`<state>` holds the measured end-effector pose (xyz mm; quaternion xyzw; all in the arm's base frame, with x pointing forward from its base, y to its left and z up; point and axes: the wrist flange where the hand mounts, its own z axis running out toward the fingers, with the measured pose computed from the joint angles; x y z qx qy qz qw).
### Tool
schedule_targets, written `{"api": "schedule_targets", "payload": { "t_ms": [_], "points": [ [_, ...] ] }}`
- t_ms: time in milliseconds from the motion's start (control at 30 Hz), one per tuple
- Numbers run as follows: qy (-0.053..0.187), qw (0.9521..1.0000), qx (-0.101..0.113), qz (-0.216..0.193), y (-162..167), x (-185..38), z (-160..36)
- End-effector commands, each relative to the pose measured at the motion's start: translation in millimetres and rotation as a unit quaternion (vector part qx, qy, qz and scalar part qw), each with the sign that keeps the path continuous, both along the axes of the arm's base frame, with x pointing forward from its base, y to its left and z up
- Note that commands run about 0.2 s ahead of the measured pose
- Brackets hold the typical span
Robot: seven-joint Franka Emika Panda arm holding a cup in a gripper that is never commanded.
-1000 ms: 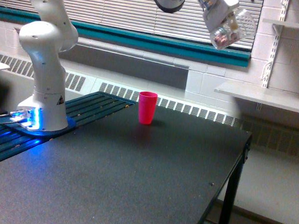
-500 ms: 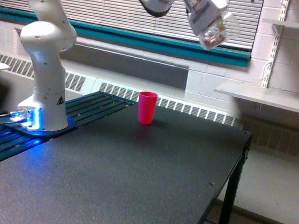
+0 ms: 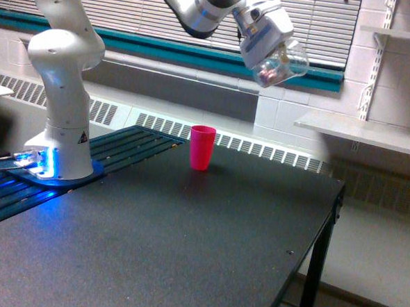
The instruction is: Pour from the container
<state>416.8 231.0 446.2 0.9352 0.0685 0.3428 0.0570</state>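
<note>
Container: we see the clear plastic container point(image 3: 280, 63) held high above the desk point(image 3: 185, 243), tilted, with small pinkish pieces lying in its lower part.
Gripper: the white gripper point(image 3: 266, 37) sits on the container's upper side; the jaws are pinching the container, though the contact line itself is hard for us to make out.
Pink cup: the pink cup point(image 3: 202, 147) stands upright near the desk's far edge, well below the container and off toward the exterior view's left of it.
Position: the container is not over the pink cup; they are well apart.
Handling: we judge the container light, thin-walled and likely to flex under a hard squeeze. Smooth plastic may slip when tilted further.
Grip point: we would hold it at mid-wall, clear of the rim, so the mouth is free for pouring.
Contents: loose small pieces, which we expect to tumble out in a rush, not as a steady stream.
Risk: pieces may bounce off the pink cup's narrow mouth.
Arm base: the white base point(image 3: 62, 103) stands on the slatted bench beside the desk at the exterior view's left.
</note>
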Motion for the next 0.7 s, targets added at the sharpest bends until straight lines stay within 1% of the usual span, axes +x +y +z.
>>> {"api": "schedule_targets", "payload": {
  "t_ms": [33,233,567,700],
  "points": [
    [-0.003,0.9999,-0.006,0.01,2,-13,-5.6],
    [0.007,0.9996,-0.02,0.021,3,-25,-20.6],
    [0.029,0.9979,-0.046,0.034,6,-51,-58.0],
    [0.039,0.997,-0.053,0.041,8,-61,-71.5]
  ]
}}
